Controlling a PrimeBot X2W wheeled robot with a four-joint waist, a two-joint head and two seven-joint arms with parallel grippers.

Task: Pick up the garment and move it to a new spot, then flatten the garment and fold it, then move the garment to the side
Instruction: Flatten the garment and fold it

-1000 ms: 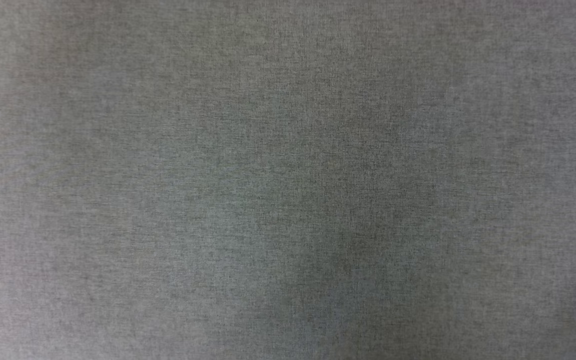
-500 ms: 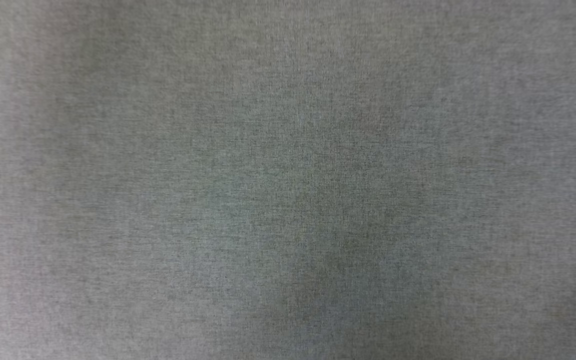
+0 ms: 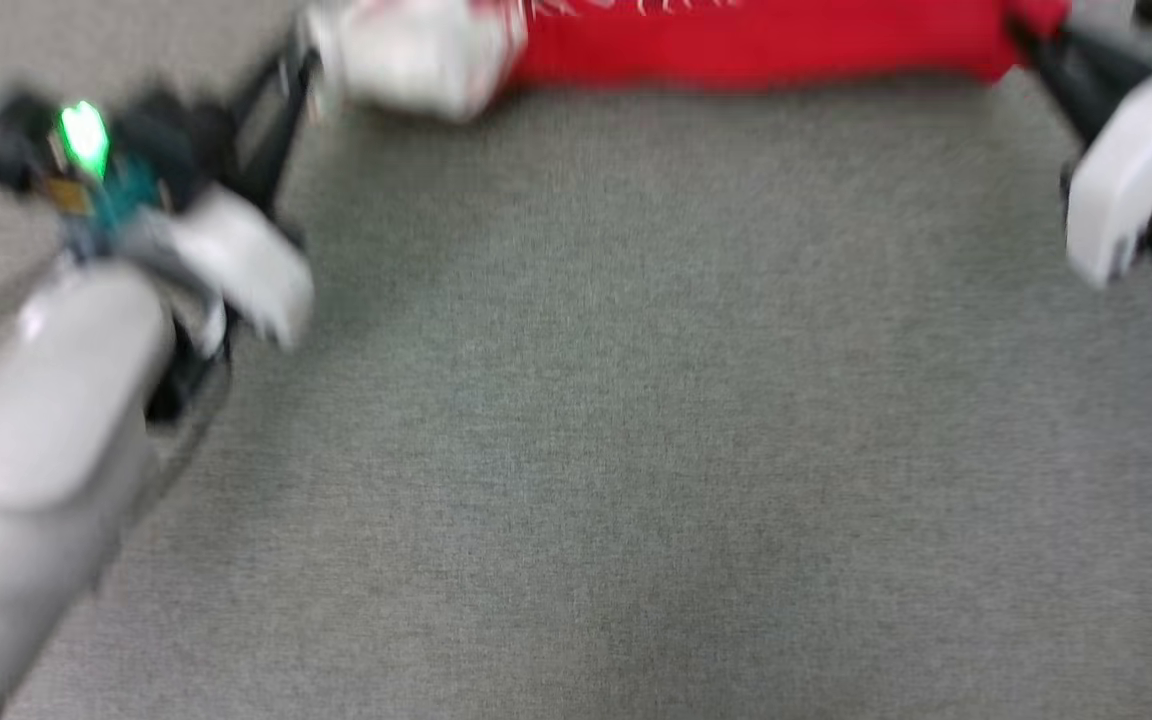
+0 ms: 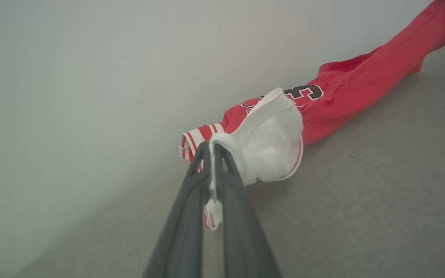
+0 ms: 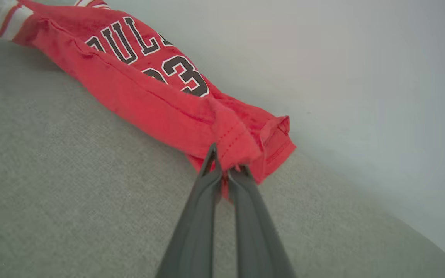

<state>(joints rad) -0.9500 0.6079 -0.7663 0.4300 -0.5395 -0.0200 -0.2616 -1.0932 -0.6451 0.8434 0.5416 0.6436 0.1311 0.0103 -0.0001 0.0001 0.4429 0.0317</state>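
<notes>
The garment (image 3: pixel 756 45), red with a white sleeve, is stretched in a long band across the top of the blurred head view. My left gripper (image 3: pixel 308 62) reaches it from the left; in the left wrist view this gripper (image 4: pixel 211 150) is shut on the white sleeve (image 4: pixel 272 139), with the red body (image 4: pixel 354 88) trailing away. My right gripper (image 3: pixel 1021 35) meets the band's right end. Seen from the right wrist, it (image 5: pixel 226 166) is shut on the bunched red hem, and the garment (image 5: pixel 137 96) with its black lettering runs up and left.
A grey fabric-covered surface (image 3: pixel 636 400) spreads below the garment, between the two arms. A pale wall (image 4: pixel 91 77) rises just behind the garment, also seen as the pale wall (image 5: pixel 361 77) in the right wrist view.
My arms have brought the garment down into the head view: the earlier frames held just grey surface, now the stretched garment and both arms are in the picture, blurred by motion.
</notes>
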